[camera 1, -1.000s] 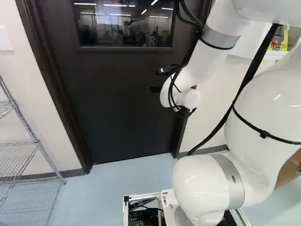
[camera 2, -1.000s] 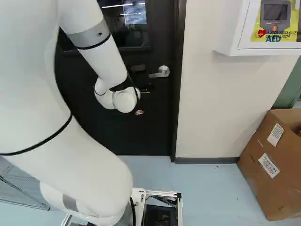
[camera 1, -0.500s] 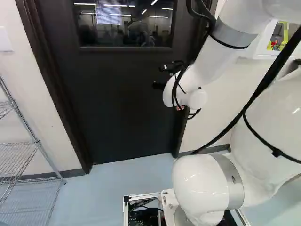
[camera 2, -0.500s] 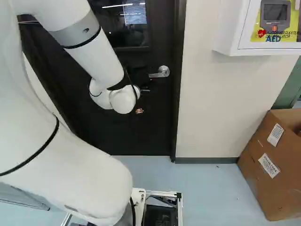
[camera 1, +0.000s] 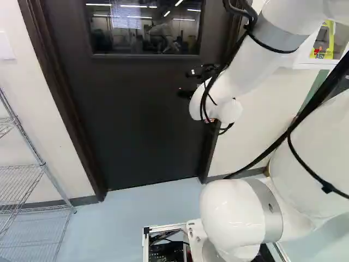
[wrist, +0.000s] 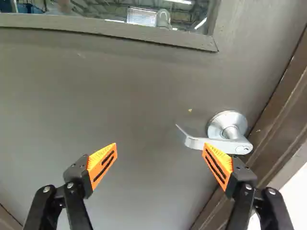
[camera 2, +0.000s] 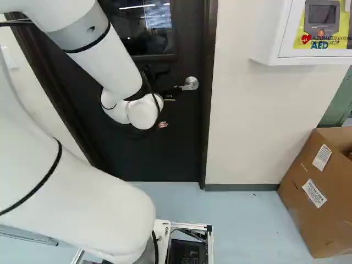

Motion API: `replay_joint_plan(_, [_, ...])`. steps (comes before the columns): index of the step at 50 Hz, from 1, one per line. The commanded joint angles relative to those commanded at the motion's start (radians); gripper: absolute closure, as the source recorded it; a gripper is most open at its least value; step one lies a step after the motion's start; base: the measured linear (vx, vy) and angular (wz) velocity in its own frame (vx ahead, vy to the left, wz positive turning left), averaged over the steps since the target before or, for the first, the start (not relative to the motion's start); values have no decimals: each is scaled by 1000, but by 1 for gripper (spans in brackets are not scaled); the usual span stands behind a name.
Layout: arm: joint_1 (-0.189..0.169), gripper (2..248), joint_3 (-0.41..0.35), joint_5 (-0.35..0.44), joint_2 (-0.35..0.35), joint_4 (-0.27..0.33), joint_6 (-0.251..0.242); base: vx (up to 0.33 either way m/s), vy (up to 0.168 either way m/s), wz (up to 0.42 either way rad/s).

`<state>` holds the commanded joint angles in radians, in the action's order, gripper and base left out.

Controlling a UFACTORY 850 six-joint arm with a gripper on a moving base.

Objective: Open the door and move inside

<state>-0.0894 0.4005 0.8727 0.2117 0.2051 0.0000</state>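
door (camera 1: 125, 120) shut in its dark frame (camera 2: 207, 121), silver lever handle (wrist: 192, 142) near its side edge. my gripper (camera 1: 184, 83) faces it with fingers spread wide, one orange pad (wrist: 218, 165) overlapping the lever; i can't tell if they touch. pale blue floor (camera 2: 242, 225) carries a wire rack (camera 1: 41, 161) left of the door and a cardboard box (camera 2: 308, 220) at the right of the right base view.
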Motion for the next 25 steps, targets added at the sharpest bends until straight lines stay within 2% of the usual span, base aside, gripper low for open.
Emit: replay_joint_plan(25, [0, 3, 96, 0, -44, 0, 0, 0, 0, 0])
